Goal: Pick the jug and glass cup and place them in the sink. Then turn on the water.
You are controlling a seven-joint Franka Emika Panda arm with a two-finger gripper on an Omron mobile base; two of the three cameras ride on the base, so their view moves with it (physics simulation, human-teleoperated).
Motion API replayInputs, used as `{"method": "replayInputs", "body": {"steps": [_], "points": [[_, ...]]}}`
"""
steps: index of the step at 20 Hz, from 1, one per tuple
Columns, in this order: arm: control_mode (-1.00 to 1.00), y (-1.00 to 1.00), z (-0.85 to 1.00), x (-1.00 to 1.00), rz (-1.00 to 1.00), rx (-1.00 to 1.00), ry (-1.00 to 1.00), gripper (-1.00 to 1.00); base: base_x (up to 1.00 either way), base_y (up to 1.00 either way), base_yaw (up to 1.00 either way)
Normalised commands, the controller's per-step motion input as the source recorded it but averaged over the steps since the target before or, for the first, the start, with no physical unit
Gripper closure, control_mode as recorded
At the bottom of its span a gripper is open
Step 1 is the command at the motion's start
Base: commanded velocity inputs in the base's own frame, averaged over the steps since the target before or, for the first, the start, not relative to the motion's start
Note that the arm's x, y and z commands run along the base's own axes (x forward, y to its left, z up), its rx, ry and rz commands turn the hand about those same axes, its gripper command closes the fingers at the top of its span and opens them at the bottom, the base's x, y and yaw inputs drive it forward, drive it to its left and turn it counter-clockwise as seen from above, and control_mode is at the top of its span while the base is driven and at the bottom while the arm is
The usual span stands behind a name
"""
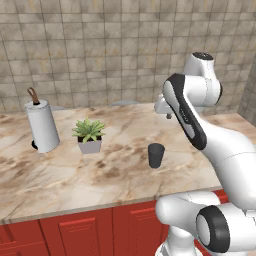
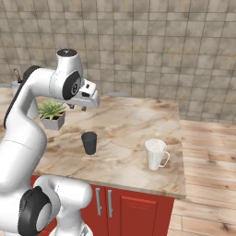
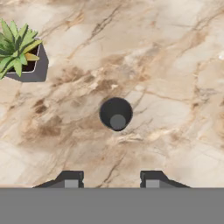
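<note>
Glass cup upright on the marble counter, centre of the hand view, looking straight down its mouth; inside dark, nothing visible in it. Jug stands lower right in the right base view, near the counter's edge, apart from the cup, interior pale. Plant pot upper left, holding a green succulent. Gripper above the cup, fingers spread, holding nothing.
</note>
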Motion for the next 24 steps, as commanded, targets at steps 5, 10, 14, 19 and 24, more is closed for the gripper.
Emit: {"method": "replayInputs", "body": {"steps": [5,10,14,19,24], "points": [[-1.0,-0.1,0.0,0.0,0.02,0.0,-0.01,-1.0,0.0,0.0,0.0],[-1.0,-0.43,0.0,0.0,0.09,0.0,0.0,-1.0,0.0,0.0,0.0],[-1.0,-0.67,0.0,0.0,0.16,0.0,-0.02,-1.0,0.0,0.0,0.0],[-1.0,-0.7,0.0,0.0,0.19,0.0,-0.03,-1.0,0.0,0.0,0.0],[-1.0,-0.64,0.0,-0.09,0.19,0.0,-0.01,-1.0,0.0,0.0,0.0]]}}
